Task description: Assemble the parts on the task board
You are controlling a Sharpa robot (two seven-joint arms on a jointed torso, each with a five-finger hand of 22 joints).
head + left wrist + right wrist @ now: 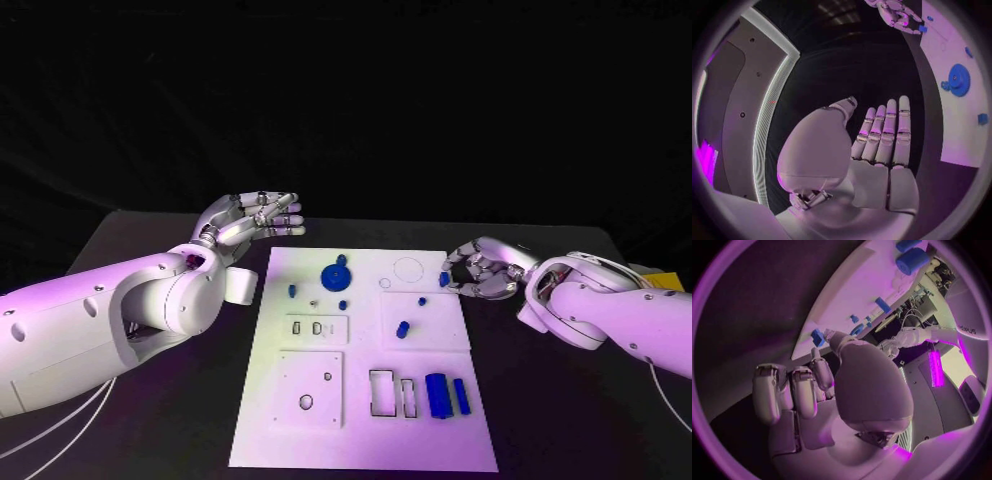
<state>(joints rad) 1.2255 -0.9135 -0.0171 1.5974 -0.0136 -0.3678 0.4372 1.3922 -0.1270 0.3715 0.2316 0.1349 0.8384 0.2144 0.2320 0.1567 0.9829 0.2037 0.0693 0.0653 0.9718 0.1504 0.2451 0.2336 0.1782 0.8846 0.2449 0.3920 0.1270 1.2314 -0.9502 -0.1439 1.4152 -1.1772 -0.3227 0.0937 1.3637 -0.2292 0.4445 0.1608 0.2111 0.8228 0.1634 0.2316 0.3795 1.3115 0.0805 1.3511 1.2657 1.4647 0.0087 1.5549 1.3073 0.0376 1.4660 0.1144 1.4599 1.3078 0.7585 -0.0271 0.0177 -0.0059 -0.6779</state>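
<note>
The white task board (361, 440) lies in the middle of the black table. On it are a blue gear (335, 275), several small blue pieces such as an oval one (402, 328), and two long blue blocks (437, 395) beside empty slots. My right hand (483, 270) hovers at the board's far right edge, with a small blue piece (444, 279) pinched at its fingertips; the right wrist view has that piece (817, 336) between thumb and finger. My left hand (260, 215) is raised past the board's far left corner, fingers straight and together (882, 135), holding nothing.
The board has empty cut-outs: a ring outline (408, 268) at the far end, small slots (306, 327) and holes (306, 402) on the left. A yellow object (661, 282) sits at the table's right edge behind my right arm. Bare black table flanks the board.
</note>
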